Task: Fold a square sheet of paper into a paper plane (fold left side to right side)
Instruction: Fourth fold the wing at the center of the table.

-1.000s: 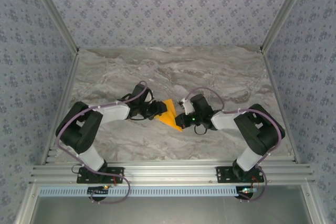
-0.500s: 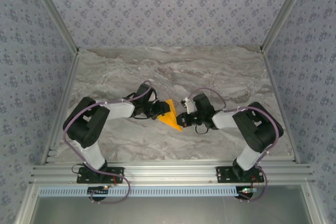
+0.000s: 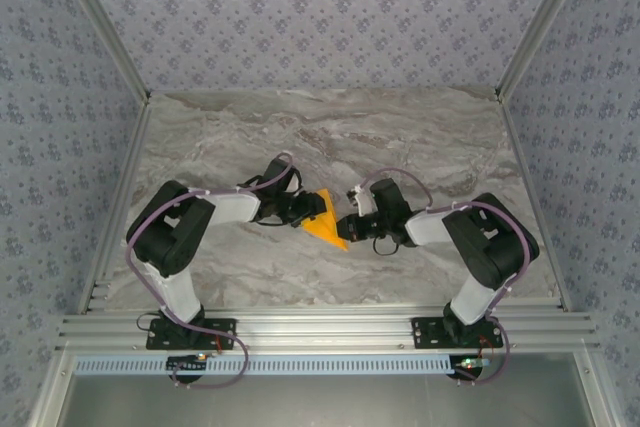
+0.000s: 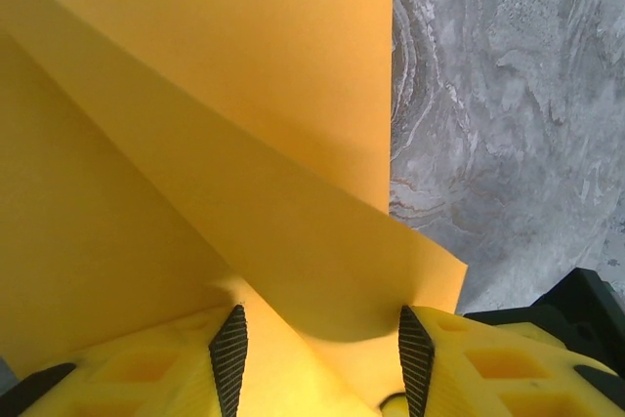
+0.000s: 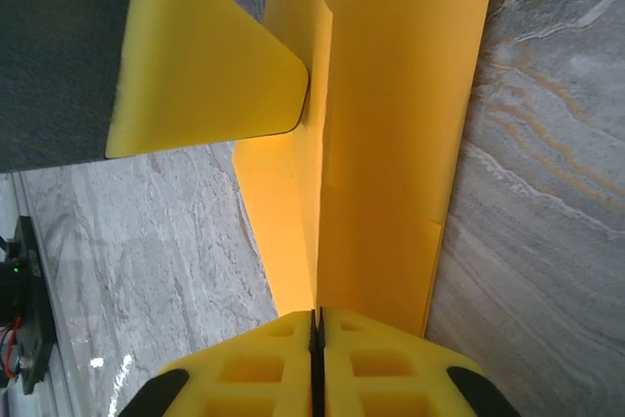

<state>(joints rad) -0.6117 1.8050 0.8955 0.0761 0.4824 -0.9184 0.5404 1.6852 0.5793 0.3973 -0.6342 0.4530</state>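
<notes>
Where the two arms meet on the bench (image 3: 420, 137), the orange sheet of paper (image 3: 326, 218) lies partly folded on the marble. The right claw (image 5: 314, 337) is pinched shut on a raised crease of it. The left claw (image 4: 322, 358) stands with jaws apart, a lifted flap arching between its black pads (image 4: 229, 358); whether they press it I cannot tell.

Orange paper (image 3: 325, 222), grey-veined marble table (image 3: 400, 147), floral-patterned grey walls (image 3: 320, 17).
</notes>
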